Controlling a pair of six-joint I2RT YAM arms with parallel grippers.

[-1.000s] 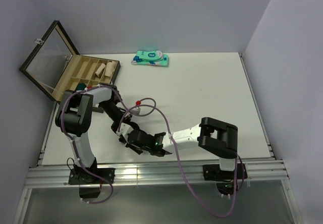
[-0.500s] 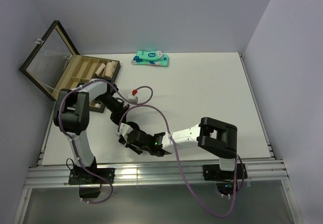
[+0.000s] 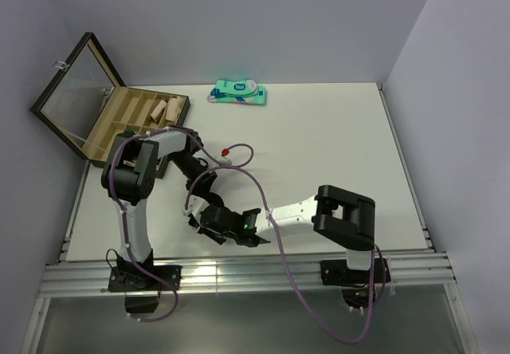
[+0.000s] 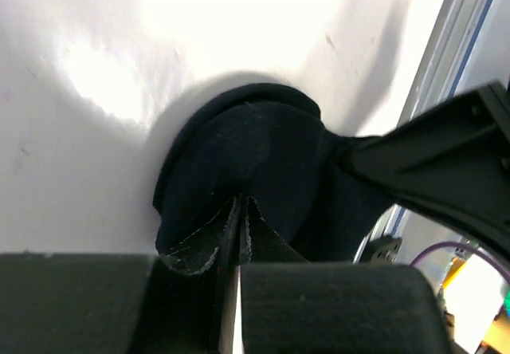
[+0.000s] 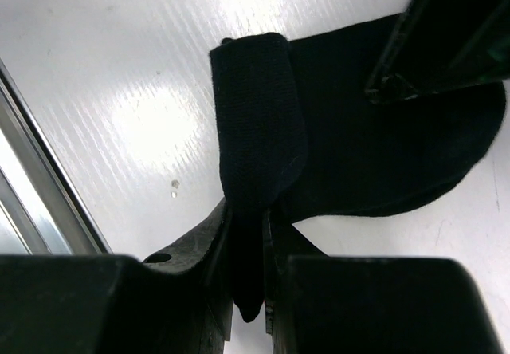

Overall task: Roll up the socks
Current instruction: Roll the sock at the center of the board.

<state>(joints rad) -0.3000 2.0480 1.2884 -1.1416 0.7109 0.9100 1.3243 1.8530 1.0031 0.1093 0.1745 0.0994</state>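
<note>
Working at white bench [image 3: 335, 147]: clamped jaws of left gripper [image 4: 239, 210] on plain black fabric sock [image 4: 255, 139]; clamped jaws of right gripper [image 5: 247, 226] on its folded band.

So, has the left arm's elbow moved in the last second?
Yes. In the top view the left arm's elbow has swung right, away from the table's left edge, and up toward the wooden box.

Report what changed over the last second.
The left arm swung its elbow rightward, and the left fingers closed on the sock. The right fingers kept their pinch on its fold. The box and packet stayed put.
</note>
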